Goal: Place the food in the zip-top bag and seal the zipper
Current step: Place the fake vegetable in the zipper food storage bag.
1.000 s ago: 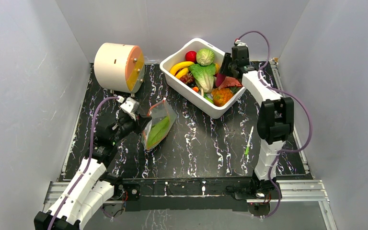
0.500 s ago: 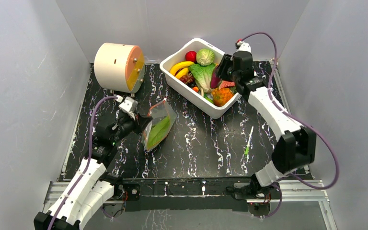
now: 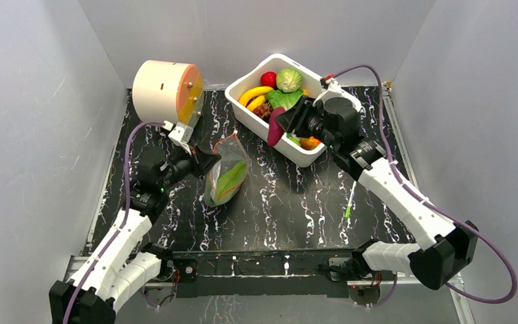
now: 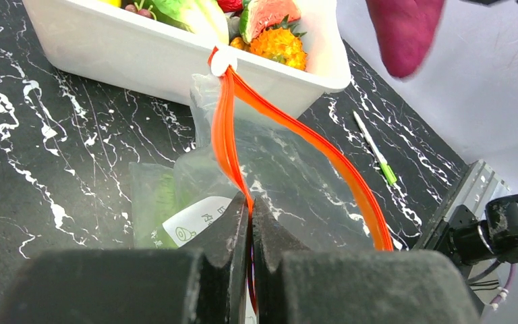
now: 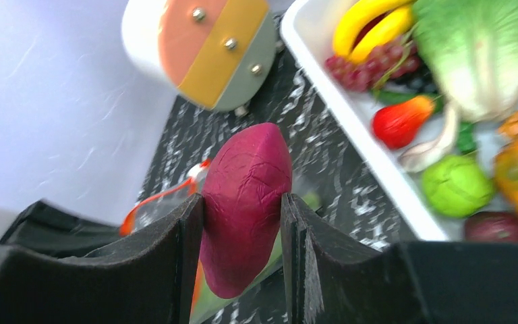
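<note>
The zip-top bag [image 3: 226,177] lies left of centre on the black mat with a green leaf [image 3: 228,183] inside. My left gripper [image 3: 206,160] is shut on the bag's near mouth edge, pinching the orange zipper [image 4: 226,142] between its fingertips [image 4: 250,202]; the zipper's other side bows away, so the mouth stands open. My right gripper [image 3: 284,125] is shut on a magenta food piece [image 3: 274,128], hanging over the white tub's front wall, right of the bag. In the right wrist view the piece [image 5: 249,162] sits between both pads, the bag below it. More food fills the tub [image 3: 249,73].
A cream cylinder with an orange face [image 3: 168,94] lies at the back left, close behind the bag. A green pen [image 3: 349,202] rests on the mat at the right. Grey walls close in on three sides.
My right arm has swung left out of the tub, carrying the magenta piece over the tub's front wall toward the bag. The left gripper shifted slightly, still holding the bag's mouth.
</note>
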